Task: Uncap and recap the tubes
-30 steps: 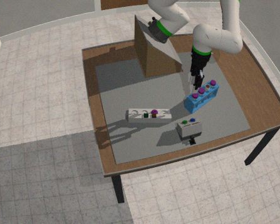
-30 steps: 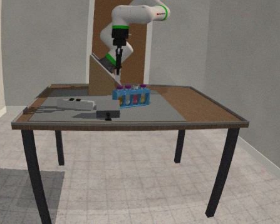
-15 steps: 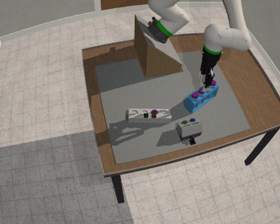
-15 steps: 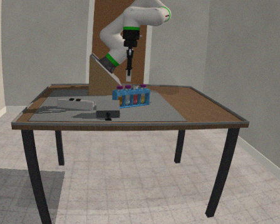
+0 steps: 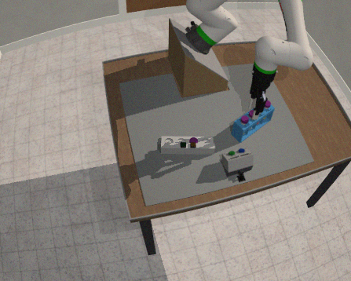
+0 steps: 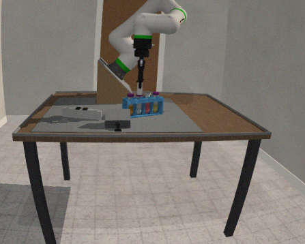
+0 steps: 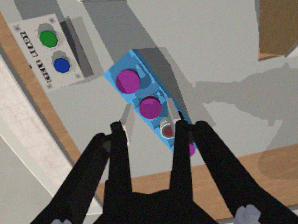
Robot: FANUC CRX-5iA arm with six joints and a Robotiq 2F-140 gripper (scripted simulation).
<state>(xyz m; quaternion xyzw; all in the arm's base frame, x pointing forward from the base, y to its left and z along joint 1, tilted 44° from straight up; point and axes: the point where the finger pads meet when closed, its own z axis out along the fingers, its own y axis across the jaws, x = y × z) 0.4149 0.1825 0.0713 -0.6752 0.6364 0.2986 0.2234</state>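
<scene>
The blue decapping station (image 5: 252, 123) stands at the mat's right, and also shows in the exterior view (image 6: 144, 106). In the wrist view it carries three purple caps; one tube (image 7: 167, 130) stands open with red inside. My gripper (image 7: 150, 108) is open and hangs straight down over the station (image 7: 150, 110), one fingertip on each side of a capped tube's purple cap (image 7: 150, 106) beside the open tube. I cannot tell whether the fingers touch it. One purple cap (image 5: 192, 140) sits in the white cap tray (image 5: 188, 145).
The small sloping desk (image 5: 237, 160) stands in front of the station, with the blue key (image 7: 61, 64) and the green key (image 7: 48, 38). A tall brown wedge-shaped block (image 5: 192, 67) holds the arm's base at the back of the table.
</scene>
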